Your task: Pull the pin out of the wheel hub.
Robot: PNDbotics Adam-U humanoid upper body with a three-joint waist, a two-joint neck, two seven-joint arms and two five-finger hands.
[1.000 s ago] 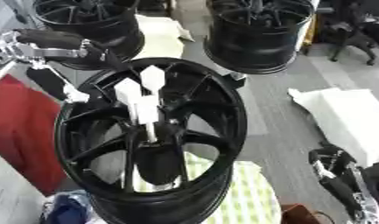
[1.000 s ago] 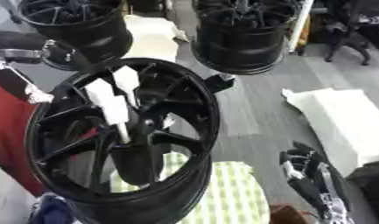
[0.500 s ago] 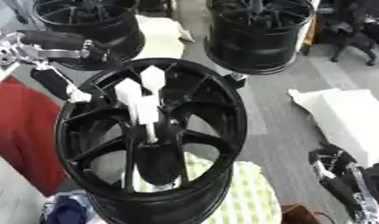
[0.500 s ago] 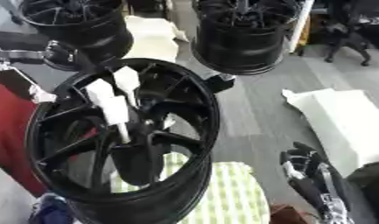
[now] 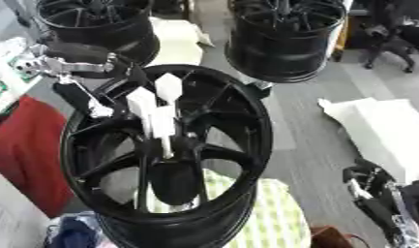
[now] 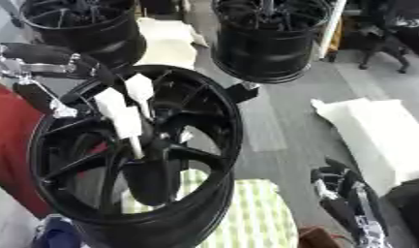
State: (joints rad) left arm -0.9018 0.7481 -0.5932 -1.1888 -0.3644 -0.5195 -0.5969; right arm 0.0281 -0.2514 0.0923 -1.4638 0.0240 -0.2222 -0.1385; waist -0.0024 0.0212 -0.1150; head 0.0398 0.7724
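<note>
Three white plastic pins sit in the bolt holes around the centre of the glossy black alloy wheel hub (image 5: pixel 166 155), long axes running from the hub up toward the far rim, block-shaped white heads pointing up. Hub stands tilted on a green-and-white checked cloth (image 5: pixel 272 218). Left hand (image 5: pixel 85 77) at the hub's upper-left rim, fingers state cannot tell. Right hand (image 6: pixel 344 196) idle at lower right, fingers relaxed, holding nothing.

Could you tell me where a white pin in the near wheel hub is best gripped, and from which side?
Probably by its broad upper end: each white pin widens into a thick block-shaped head there, standing proud of the spokes, while its thin lower end sits in a bolt hole near the centre of the wheel hub. Come from the upper left, where the left hand already reaches over the rim; the right hand rests idle, lower right.
</note>
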